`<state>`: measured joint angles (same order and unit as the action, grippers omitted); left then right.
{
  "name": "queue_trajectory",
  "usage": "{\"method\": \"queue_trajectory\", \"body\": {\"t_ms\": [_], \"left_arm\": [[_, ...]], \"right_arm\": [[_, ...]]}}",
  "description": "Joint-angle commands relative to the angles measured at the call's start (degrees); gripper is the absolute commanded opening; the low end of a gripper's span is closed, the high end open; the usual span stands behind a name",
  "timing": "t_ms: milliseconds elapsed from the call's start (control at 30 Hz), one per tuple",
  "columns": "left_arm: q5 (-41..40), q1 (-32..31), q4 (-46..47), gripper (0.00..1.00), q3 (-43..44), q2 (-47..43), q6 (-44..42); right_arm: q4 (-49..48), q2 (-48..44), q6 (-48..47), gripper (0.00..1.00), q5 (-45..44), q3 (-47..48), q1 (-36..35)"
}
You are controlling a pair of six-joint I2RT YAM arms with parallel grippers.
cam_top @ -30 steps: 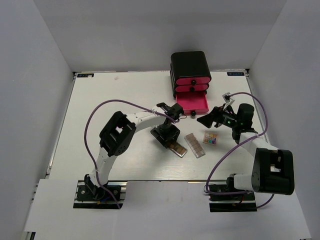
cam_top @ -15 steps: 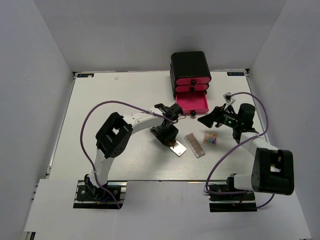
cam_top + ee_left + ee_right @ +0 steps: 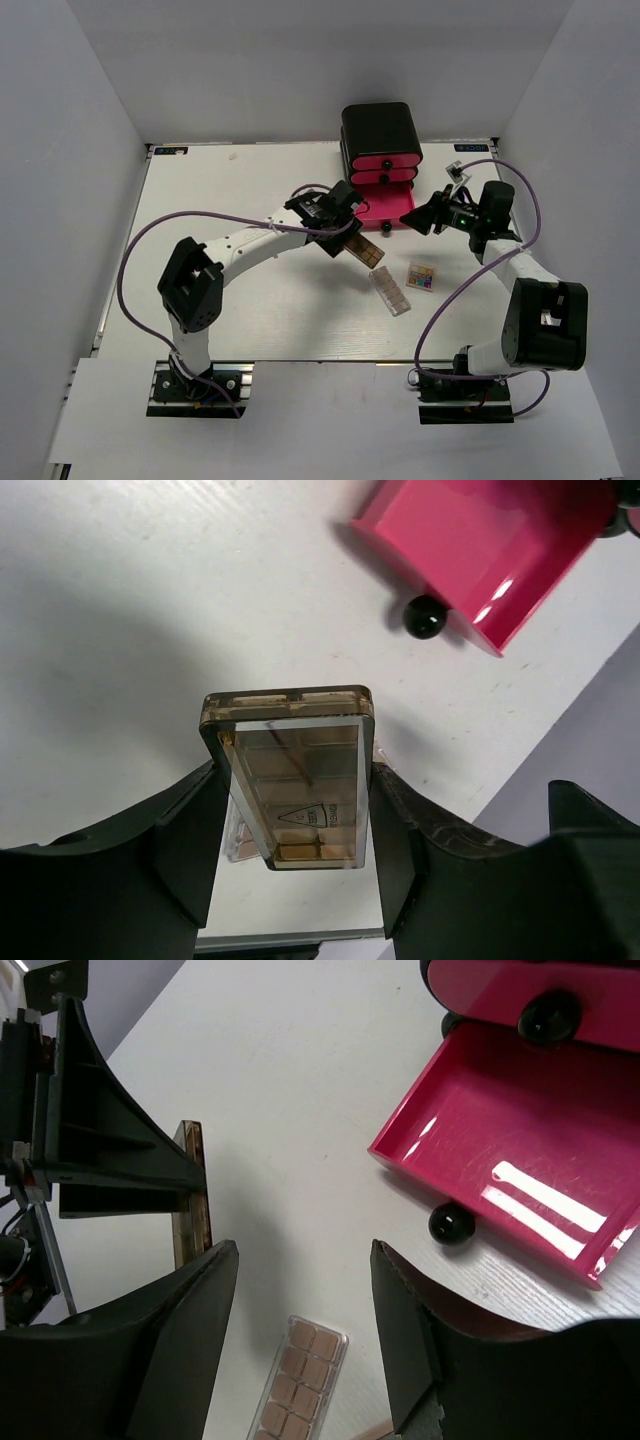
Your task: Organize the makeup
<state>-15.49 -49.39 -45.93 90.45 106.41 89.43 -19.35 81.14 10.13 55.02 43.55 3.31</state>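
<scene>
The top camera looks steeply down on the whole table point(image 3: 200, 200) from above its 6 o'clock edge. Both wrist cameras hang close, sharing the open pink drawer point(image 3: 520, 1140) and brown palette point(image 3: 300, 780) toward 12 o'clock.

Drawer box point(image 3: 380, 140) at table's point(image 3: 220, 190) 12 o'clock; from its open drawer point(image 3: 385, 207), rect. palette point(image 3: 366, 251) at 7, long palette point(image 3: 390, 291) at 6, sq. palette point(image 3: 421, 277) at 5.
</scene>
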Motion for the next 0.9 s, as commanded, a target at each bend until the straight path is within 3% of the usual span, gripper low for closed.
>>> {"method": "queue_trajectory", "body": {"t_ms": [0,367,533,867], "left_arm": [[-2.8,-0.4,3.9,0.2,1.6,-0.2,-1.7],[-1.0,0.8,10.3,0.21,10.3,6.8,-6.4],[-0.2,0.8,11.2,0.21,19.2,13.9,-7.0],[-4.9,2.5,19.6,0.18,20.6,17.9,-1.1]], "right_arm": [[2.6,0.5,-2.7,0.61,0.3,3.2,-0.1],[2.0,-3.2,-3.3,0.61,-2.1,1.3,0.0],[2.2,-6.7,-4.3,0.63,-4.9,-1.3,0.8],[-1.7,-9.1,0.7,0.63,-14.4,-2.2,5.2]]}}
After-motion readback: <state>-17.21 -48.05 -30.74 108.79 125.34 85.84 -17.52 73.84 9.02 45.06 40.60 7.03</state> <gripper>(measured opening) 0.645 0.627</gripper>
